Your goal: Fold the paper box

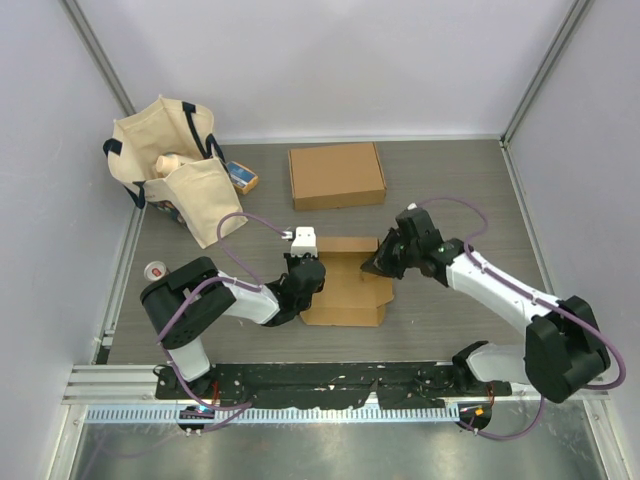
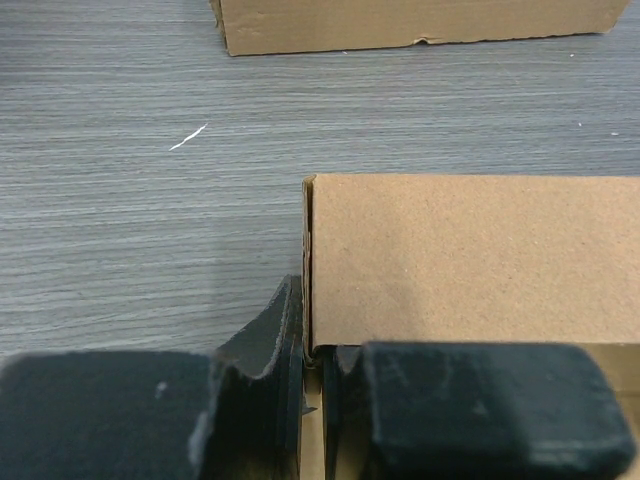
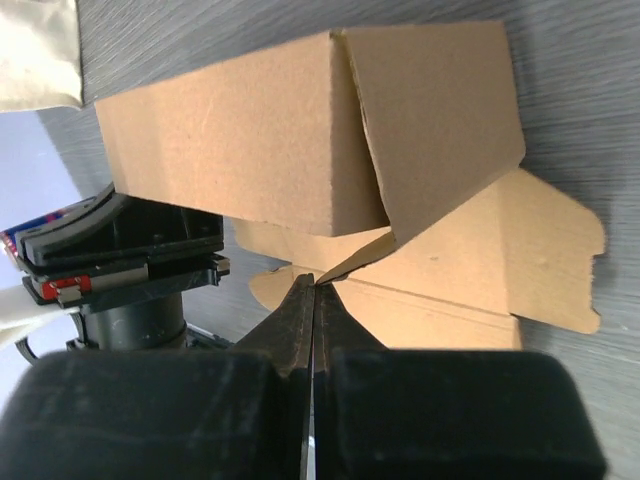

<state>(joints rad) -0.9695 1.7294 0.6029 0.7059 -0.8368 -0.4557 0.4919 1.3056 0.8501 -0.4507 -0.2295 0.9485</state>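
Top external: plain brown paper box [image 1: 350, 300], partly folded.

We see a cream bag [image 1: 197, 195] with dark handles at the table's [image 1: 450, 190] far left corner, its mouth open and a pale rounded item [image 1: 170, 162] inside. Just beside the bag, on its right, lies 1 small blue and orange packet [image 1: 241, 177]. Further right, near the back edge, sits 1 closed flat carton [image 1: 336, 175], well apart from the bag. A small red and white round thing [image 1: 155, 270] sits at the left edge. A white sliver [image 2: 188, 138] lies on the grey wood-grain tabletop.
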